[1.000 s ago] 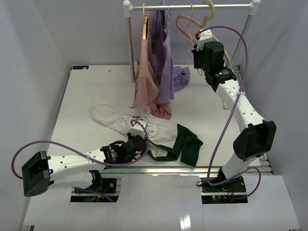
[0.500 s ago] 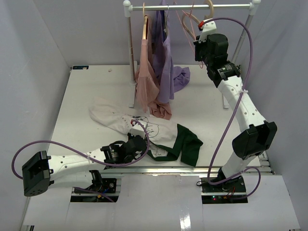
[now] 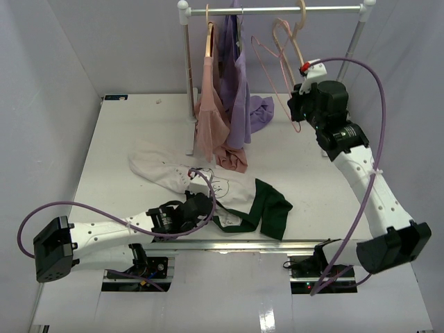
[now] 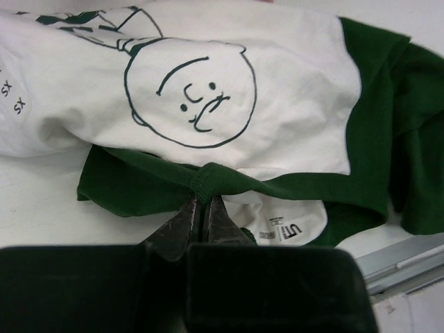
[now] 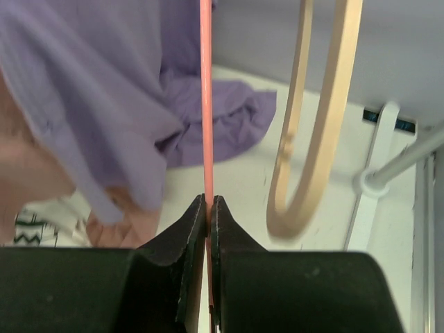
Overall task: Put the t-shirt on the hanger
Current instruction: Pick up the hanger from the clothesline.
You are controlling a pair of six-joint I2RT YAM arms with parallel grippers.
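2 grasps are shown. The jaws of the left gripper [image 4: 202,202] are clenched on a dark green ribbed edge of the t-shirt [image 4: 277,90]. The t-shirt is spread crumpled on the desk [image 3: 125,125] in the lower middle of the top view, with its green part just beside the desk's near edge. The jaws of the right gripper [image 5: 209,202] are clenched on the thin wire of the hanger [image 5: 205,97], which is held up in the upper right of the top view. It is just beside the wooden hanger [image 5: 326,139] and near the lilac garment [image 3: 243,90] and pink garment [image 3: 211,118] under the rail [image 3: 277,10]. Bare desk is seen to the left, to the right and above the t-shirt in that view. A round line-drawn face is printed on the cream front, and "SX" is read 2 times at the left of the left wrist view. The small label by the neck cannot be read.
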